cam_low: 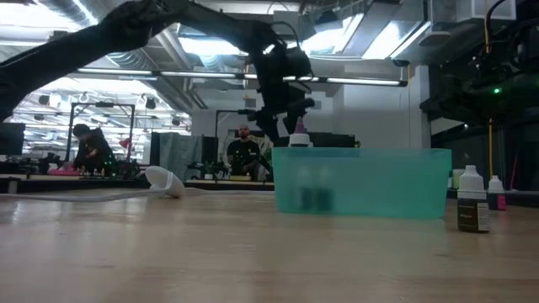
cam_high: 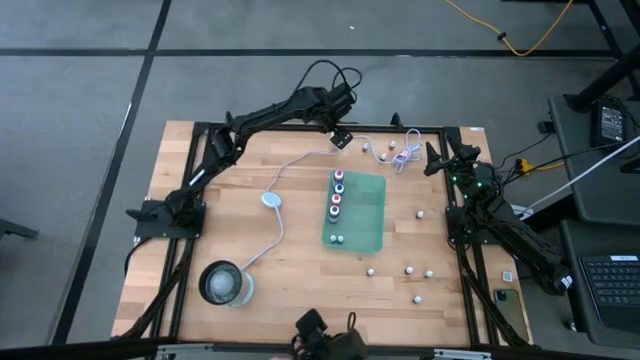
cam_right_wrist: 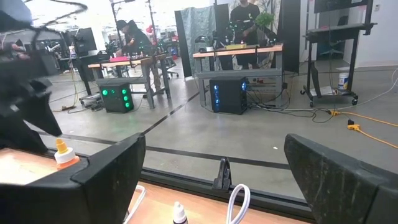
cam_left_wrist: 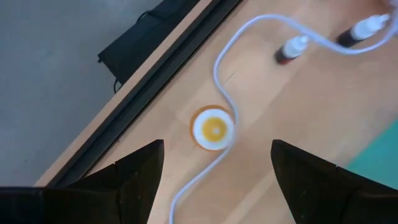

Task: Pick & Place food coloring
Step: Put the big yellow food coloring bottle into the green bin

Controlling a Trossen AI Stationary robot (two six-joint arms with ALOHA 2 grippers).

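- Hovering at the far edge of the table [cam_high: 200, 225], my left gripper [cam_high: 342, 139] hangs above an orange-yellow bottle [cam_left_wrist: 213, 129]; fingers [cam_left_wrist: 140, 177] spread wide apart, nothing between them
- From the left wrist I look straight down on that bottle's cap; a white cable [cam_left_wrist: 227, 93] curls around it and seems to touch its side
- Two more bottles [cam_left_wrist: 292, 48] lie just past it on the wood, one reddish, one dark, both with white caps
- From above I see a green tray [cam_high: 362, 220] mid-table with a line of bottles in it [cam_high: 338, 195] along its left side, red and blue caps showing, plus a pair of pale ones at its near corner
- Loose bottles [cam_high: 410, 269] are scattered on the wood to the right of the tray and near it, well apart from each other; a few more [cam_high: 385, 152] sit by the far edge amid the cable loops
- From table height one dark bottle [cam_low: 472, 200] stands upright just beside the tray
- My right gripper [cam_high: 437, 160] waits at the far right corner, fingers [cam_right_wrist: 106, 174] wide apart and empty
- A pale-blue puck [cam_high: 271, 200] lies left of the tray on its cable; a glass jar [cam_high: 226, 283] sits at the near left
- People [cam_right_wrist: 134, 38] are at benches in the room behind
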